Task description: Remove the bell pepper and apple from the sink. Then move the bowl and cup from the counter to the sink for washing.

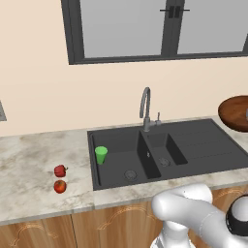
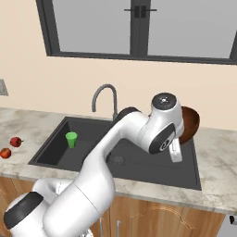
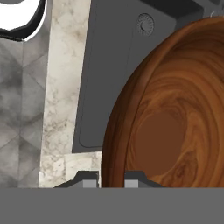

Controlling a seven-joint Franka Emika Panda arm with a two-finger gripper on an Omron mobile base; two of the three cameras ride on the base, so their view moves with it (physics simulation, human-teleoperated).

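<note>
Above the right end of the sink (image 2: 55, 152), my hand (image 3: 111, 177) pinches the rim of the bowl (image 3: 175, 113), lifted off the table (image 1: 29, 160). The basins lie to my left and below, where the cup (image 1: 100, 155) stands.

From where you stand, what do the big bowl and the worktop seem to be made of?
The bowl looks like polished wood: warm brown with swirling grain and a soft sheen. The counter looks like smooth marbled stone: pale beige-grey with darker veining. Both are rendered, so this is only appearance.
</note>
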